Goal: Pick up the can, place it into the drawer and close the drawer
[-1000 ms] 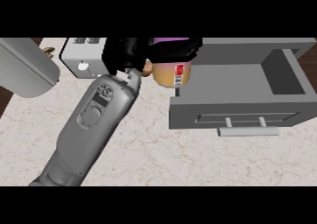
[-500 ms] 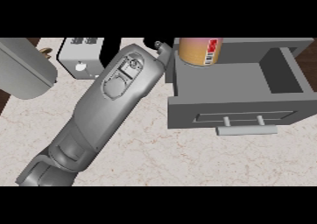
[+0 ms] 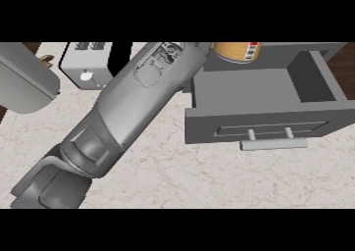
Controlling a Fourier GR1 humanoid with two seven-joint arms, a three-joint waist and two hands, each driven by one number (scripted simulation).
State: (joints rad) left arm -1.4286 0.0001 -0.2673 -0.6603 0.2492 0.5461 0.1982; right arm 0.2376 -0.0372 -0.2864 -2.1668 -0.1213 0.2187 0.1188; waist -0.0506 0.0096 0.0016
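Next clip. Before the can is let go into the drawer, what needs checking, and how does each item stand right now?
1. Drawer pulled open: ok.
2. Room inside it: ok, the floor that shows is bare.
3. Can over the cavity: cannot tell; it shows at the far wall, cut off by the view's top.
4. Hold on the can: cannot tell, the hand is hidden.
5. Handle free for closing: ok.

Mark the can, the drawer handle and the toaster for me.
can (image 3: 235, 52): head view, on its orange side wall.
drawer handle (image 3: 273, 144): head view, middle of the bar.
toaster (image 3: 83, 63): head view, pale face above the knob.
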